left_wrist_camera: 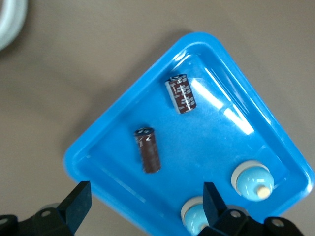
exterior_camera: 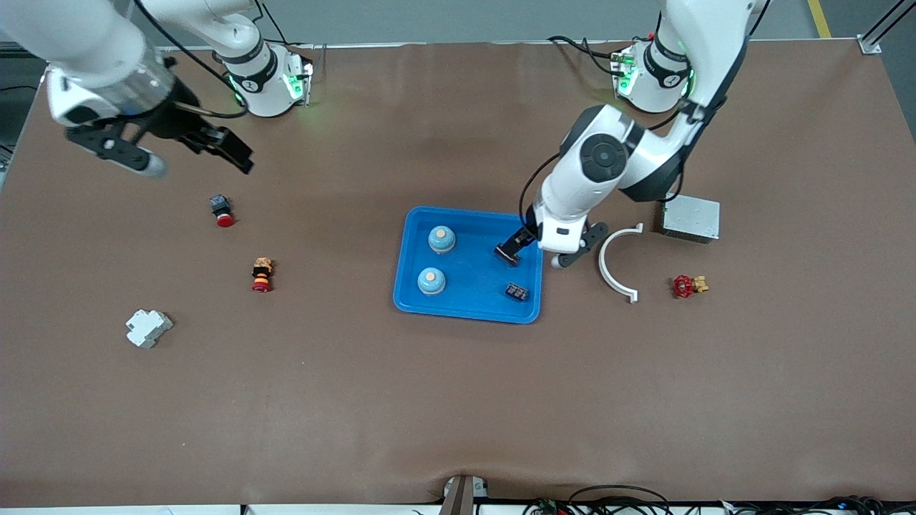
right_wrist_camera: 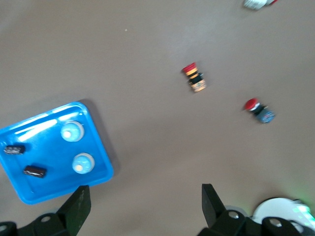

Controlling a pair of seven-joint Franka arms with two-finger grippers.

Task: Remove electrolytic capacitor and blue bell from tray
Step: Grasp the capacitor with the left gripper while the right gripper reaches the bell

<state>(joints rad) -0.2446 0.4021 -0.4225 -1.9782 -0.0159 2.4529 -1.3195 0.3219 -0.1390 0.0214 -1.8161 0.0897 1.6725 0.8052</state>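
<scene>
A glossy blue plastic tray [exterior_camera: 413, 287] with rounded corners lay mid-table on the brown matte cover [exterior_camera: 458, 400]. In it stood 2 pale blue domed bells [exterior_camera: 441, 239] [exterior_camera: 431, 280] toward the right arm's end, and 2 dark cylindrical capacitors [left_wrist_camera: 147, 150] [left_wrist_camera: 181, 93] lay on their sides toward the left arm's end. The left gripper [exterior_camera: 533, 252] hung over the tray's edge, fingers apart and empty. The right gripper [exterior_camera: 193, 159] hovered over bare table near its base, fingers apart, holding nothing.
</scene>
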